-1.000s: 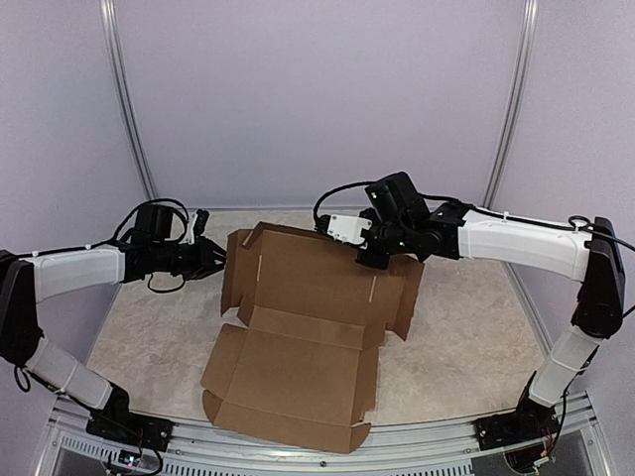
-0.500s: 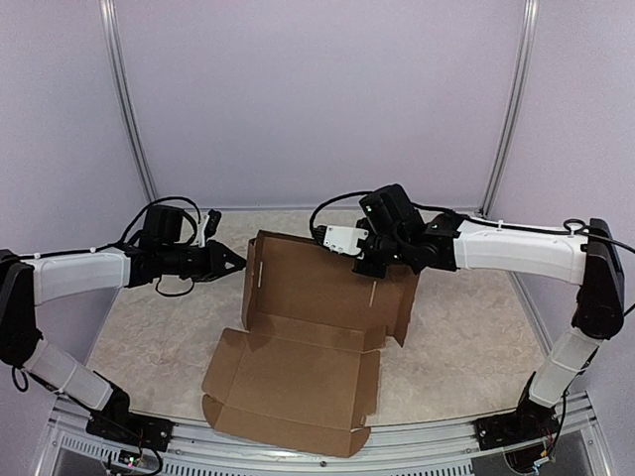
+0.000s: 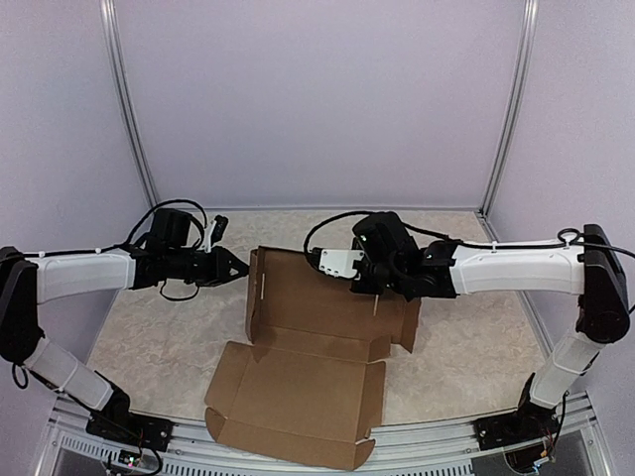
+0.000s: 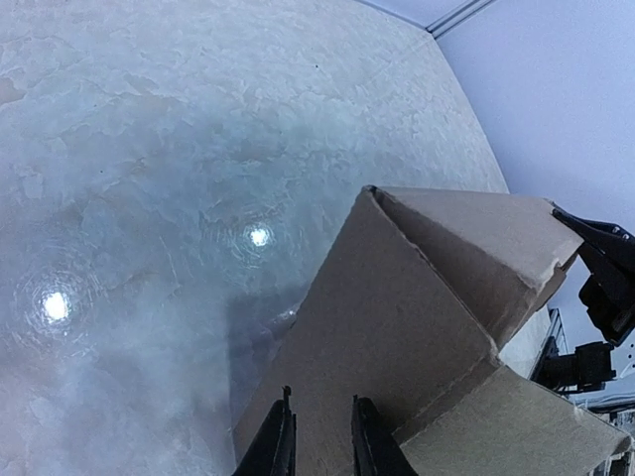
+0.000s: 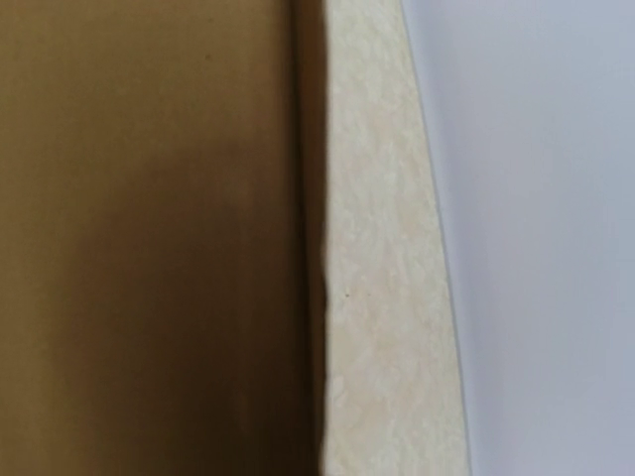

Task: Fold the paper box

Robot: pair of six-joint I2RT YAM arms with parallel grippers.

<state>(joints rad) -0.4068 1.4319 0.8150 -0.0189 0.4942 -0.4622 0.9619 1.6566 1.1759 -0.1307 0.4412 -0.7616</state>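
The paper box (image 3: pixel 303 382), a plain brown die-cut cardboard sheet with creases, tabs and slots, lies mid-table between the arms. Its near panel is flat, and its left flap and rear wall stand up. Under it spreads a glossy, marbled beige tabletop (image 3: pixel 149 327), and pale lilac walls (image 3: pixel 317 99) stand behind it. The left gripper (image 3: pixel 238 266), jaws narrowly parted, meets the left flap's outer face. The right gripper (image 3: pixel 379 286), claw pressed together, sits against the rear wall; whether it pinches card I cannot tell. Tabletop shows on either side of the box.
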